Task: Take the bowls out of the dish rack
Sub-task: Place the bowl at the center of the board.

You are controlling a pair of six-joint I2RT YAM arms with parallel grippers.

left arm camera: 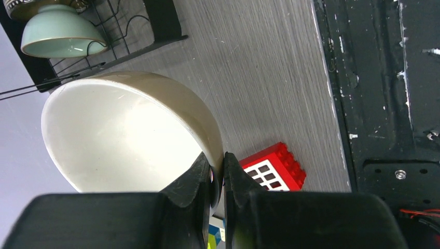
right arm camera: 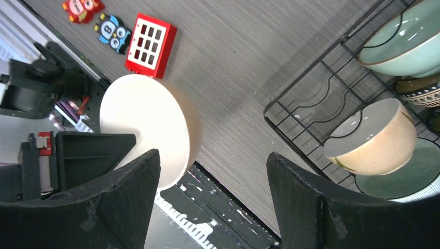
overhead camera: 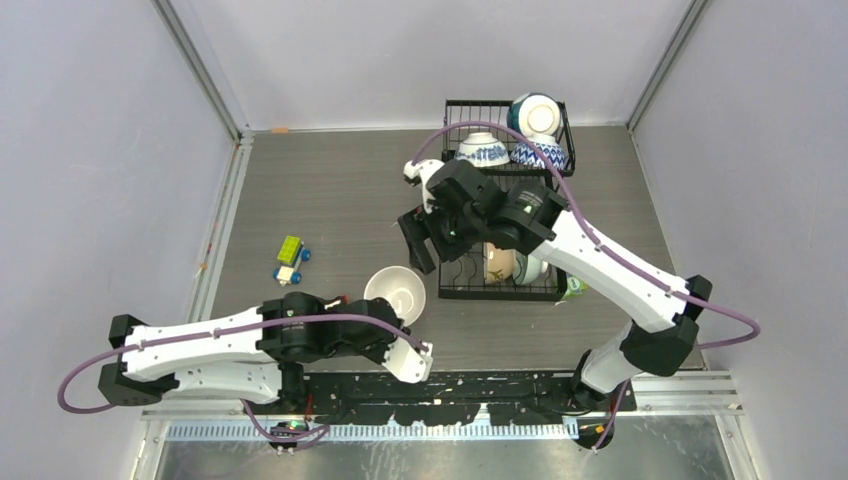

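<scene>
Left wrist: L end effector (left arm camera: 217,170) pinches cream bowl (left arm camera: 119,135) rim.

you have no writing, number or brand to read in any view. the red block (right arm camera: 150,45) bears only a white grid with dark squares, and the owl-faced blocks (right arm camera: 113,32) bear pictures alone.

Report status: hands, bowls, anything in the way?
Left hand shut on cream bowl rim, bowl outside dish rack. Right hand open, empty, beside rack. Tan bowl and others in rack. Red block close beside held bowl.
</scene>
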